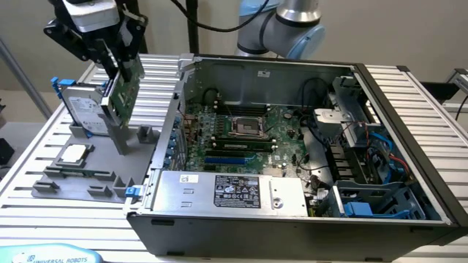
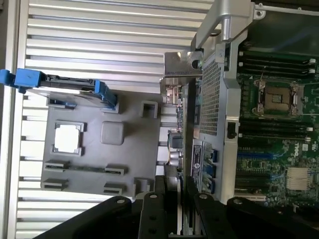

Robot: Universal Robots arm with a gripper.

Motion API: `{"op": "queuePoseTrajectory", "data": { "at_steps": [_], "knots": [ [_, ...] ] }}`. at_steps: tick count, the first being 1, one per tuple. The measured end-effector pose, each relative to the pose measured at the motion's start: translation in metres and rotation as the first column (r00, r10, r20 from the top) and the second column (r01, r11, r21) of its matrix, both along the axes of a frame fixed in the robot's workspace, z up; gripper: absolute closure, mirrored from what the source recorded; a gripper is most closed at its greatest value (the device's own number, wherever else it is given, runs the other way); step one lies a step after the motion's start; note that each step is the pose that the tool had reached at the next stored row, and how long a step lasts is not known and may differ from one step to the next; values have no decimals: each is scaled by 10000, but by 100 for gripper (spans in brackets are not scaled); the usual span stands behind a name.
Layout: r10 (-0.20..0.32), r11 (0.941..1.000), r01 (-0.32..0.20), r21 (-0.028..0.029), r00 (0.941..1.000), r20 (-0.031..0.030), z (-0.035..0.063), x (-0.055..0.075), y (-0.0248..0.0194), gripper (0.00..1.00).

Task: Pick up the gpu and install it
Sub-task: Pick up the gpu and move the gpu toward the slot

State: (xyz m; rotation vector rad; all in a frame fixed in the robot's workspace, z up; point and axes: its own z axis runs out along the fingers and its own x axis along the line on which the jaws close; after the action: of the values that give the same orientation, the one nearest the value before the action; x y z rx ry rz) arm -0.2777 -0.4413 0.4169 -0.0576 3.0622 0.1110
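The gpu point(image 1: 122, 97), a thin green card, hangs upright at the exterior view's left, and my gripper point(image 1: 119, 59) is shut on its upper edge. Its silver end bracket point(image 1: 117, 134) stands upright at the card's far end; whether the card still touches the grey parts holder point(image 1: 73, 178) I cannot tell. In the wrist view the gpu point(image 2: 183, 144) runs edge-on away from my gripper point(image 2: 174, 216), its bracket tab point(image 2: 178, 64) at the far end, beside the case wall. The open computer case point(image 1: 409, 164) lies to the exterior view's right, with its motherboard point(image 1: 241, 131) exposed.
A silver hard drive with blue rails point(image 1: 79, 107) stands in the holder just behind the card. A small square processor chip point(image 1: 75, 153) lies in the holder's pocket. A blue slot point(image 1: 230, 160) and the power supply point(image 1: 234, 192) sit inside the case. The table point(image 1: 44, 219) is ribbed metal.
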Motion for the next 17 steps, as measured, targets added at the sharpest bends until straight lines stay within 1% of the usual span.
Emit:
{"op": "queuePoseTrajectory", "data": {
  "at_steps": [3,6,8,11,17],
  "knots": [
    [2,10000,-2,11,10000,-48,127,137,0,73],
    [2,10000,-1,20,9999,-108,215,272,0,73],
    [1,10000,-1,20,9999,-148,232,363,0,73],
    [2,10000,-2,20,9998,-184,234,500,0,73],
    [1,10000,-1,21,9998,-217,233,772,0,73]
  ]
}}
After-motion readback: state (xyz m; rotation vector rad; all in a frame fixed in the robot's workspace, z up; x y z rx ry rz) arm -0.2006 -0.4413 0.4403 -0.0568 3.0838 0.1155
